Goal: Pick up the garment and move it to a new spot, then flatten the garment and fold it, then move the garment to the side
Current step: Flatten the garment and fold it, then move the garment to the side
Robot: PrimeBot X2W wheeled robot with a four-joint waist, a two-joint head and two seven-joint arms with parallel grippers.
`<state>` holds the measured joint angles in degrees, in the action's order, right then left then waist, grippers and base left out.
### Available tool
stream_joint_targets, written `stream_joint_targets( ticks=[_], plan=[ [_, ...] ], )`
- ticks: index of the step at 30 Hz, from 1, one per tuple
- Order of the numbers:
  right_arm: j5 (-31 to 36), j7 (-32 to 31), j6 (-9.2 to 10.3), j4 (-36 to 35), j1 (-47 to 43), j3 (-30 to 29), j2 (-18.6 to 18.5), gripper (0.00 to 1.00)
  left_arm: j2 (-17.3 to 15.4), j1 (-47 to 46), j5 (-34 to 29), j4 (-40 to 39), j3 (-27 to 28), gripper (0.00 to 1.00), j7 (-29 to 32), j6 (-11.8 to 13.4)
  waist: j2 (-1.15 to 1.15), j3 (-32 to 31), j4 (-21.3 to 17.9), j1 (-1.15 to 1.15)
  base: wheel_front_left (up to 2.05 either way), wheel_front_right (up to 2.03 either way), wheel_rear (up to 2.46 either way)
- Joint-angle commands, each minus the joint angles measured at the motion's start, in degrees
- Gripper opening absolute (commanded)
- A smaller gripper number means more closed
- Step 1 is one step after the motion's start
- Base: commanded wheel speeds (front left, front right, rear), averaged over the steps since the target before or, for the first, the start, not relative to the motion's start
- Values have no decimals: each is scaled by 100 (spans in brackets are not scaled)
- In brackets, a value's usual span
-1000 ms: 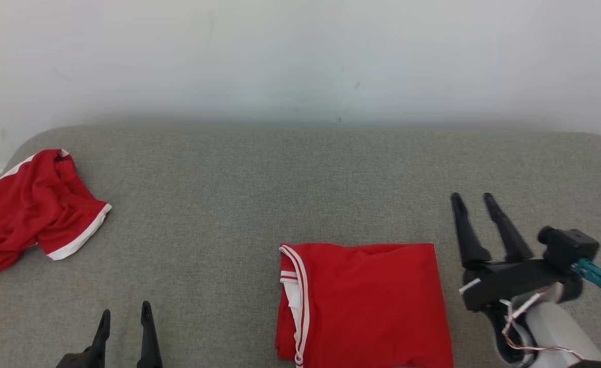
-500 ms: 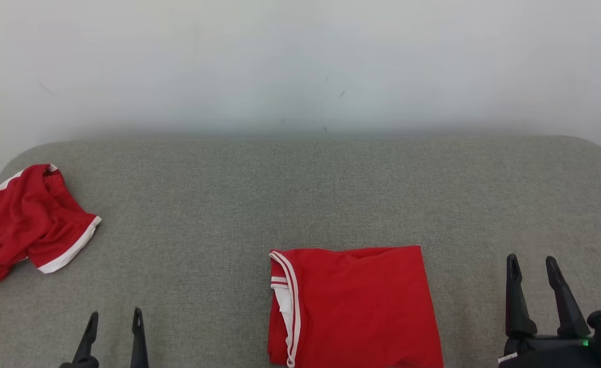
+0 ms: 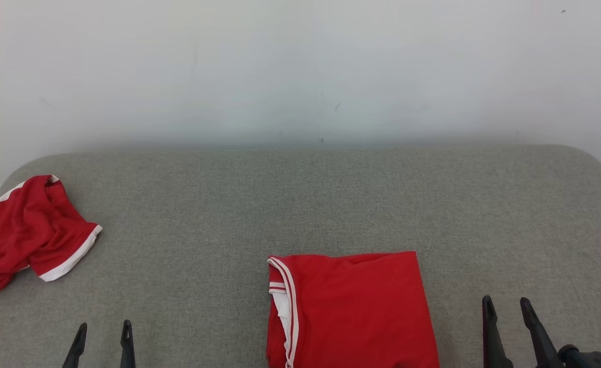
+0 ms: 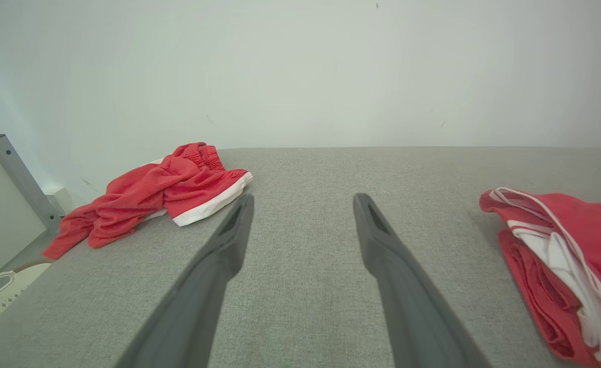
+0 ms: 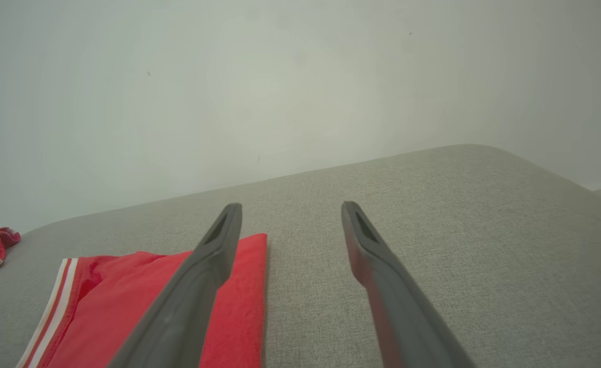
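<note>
Folded red garment [image 3: 349, 309] lies between two wide-spread grippers on the grey cushion [image 3: 300, 204].
It rests flat at the near middle, its white-trimmed edge to the left. The right gripper [image 3: 505, 301] is just right of it, jaws wide and empty. The left gripper [image 3: 104, 327], equally wide and empty, is well apart on its left. A crumpled red garment [image 3: 24, 232] lies at the left edge.

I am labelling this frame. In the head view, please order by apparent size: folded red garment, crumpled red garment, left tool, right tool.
folded red garment
crumpled red garment
right tool
left tool
Both tools are cut off at the bottom edge, so their order is unsure.
</note>
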<state>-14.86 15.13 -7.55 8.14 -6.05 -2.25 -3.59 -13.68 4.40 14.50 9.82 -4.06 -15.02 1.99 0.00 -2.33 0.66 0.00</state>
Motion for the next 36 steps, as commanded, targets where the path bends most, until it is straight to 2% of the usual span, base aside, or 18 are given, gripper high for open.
stream_joint_targets(
  ticks=[1,12,36],
  plan=[
    [65,8,10,21,-60,37,19,100,18,111,-37,-63,22,100,-12,-39,0,-17,20,0,0,0,0],
    [278,8,10,207,-83,376,38,100,129,359,-290,-300,212,100,-12,-137,0,-60,22,0,0,0,0],
    [397,8,10,277,-17,356,39,100,395,388,-536,-342,378,100,-12,-334,0,13,37,0,0,0,0]
  ],
)
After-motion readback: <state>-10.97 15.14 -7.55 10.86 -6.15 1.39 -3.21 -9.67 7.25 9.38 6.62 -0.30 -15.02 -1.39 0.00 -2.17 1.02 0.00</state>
